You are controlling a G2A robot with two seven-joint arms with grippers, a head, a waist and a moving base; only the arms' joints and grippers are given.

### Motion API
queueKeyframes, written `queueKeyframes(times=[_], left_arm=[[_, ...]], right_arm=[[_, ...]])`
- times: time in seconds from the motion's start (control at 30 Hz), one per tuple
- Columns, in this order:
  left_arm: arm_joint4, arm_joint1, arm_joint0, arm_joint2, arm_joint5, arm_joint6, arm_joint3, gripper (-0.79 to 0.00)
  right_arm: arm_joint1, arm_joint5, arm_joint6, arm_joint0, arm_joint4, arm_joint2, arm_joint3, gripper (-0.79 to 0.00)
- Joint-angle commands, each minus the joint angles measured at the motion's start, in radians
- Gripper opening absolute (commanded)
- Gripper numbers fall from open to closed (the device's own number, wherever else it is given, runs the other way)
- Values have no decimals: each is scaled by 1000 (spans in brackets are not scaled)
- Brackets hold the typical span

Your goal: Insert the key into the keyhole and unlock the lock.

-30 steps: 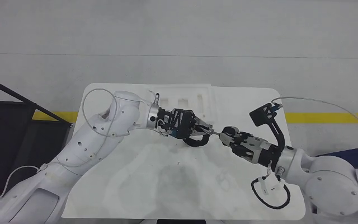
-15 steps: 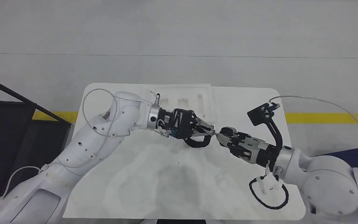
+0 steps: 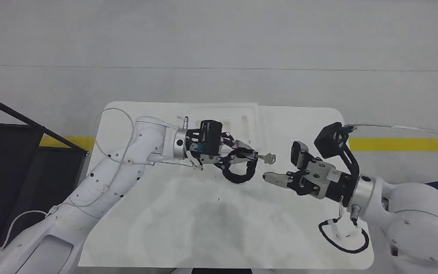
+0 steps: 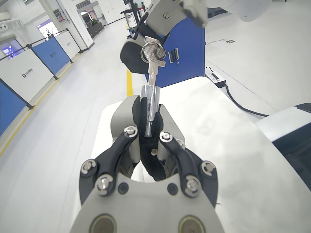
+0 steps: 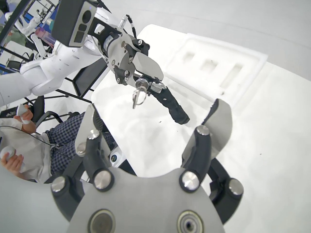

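The left pincer (image 4: 149, 112) clamps the lock (image 4: 151, 98) above the surface (image 3: 205, 226), with the key (image 4: 153, 69) already seated in its keyhole. The right pincer (image 5: 154, 112), spread wide and holding nothing, stands just apart from the key's head. Turning looks to be the step in hand: the right pincer must close on the flat head and twist, the dangling key ring (image 5: 139, 99) a likely nuisance, while a white foam tray (image 3: 226, 116) lies at the surface's far edge.
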Motion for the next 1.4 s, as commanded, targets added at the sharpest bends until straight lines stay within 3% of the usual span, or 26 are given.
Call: queueKeyframes(times=[0.0,0.1,0.2,0.4,0.6,0.83,1.37], left_arm=[[-74,8,-2,-2,0,-90,-11,-785],[-171,21,-8,-8,0,-222,-31,-785],[-245,33,-27,-23,0,-393,-53,-785],[-410,40,-49,-34,23,-636,-112,-785],[-522,29,-86,8,54,-797,-128,-785],[-560,21,-104,16,93,-862,-138,-785],[-565,14,-98,14,80,-898,-148,-785]], right_arm=[[3,-102,-16,-4,-25,4,8,0],[5,-219,-68,-21,-107,-7,9,0],[4,-269,-132,-43,-190,-26,3,0],[2,-294,-213,-71,-316,-74,-9,0],[1,-293,-249,-78,-381,-113,-20,0],[1,-283,-256,-90,-422,-142,-30,0],[2,-249,-283,-89,-460,-144,-30,0]])
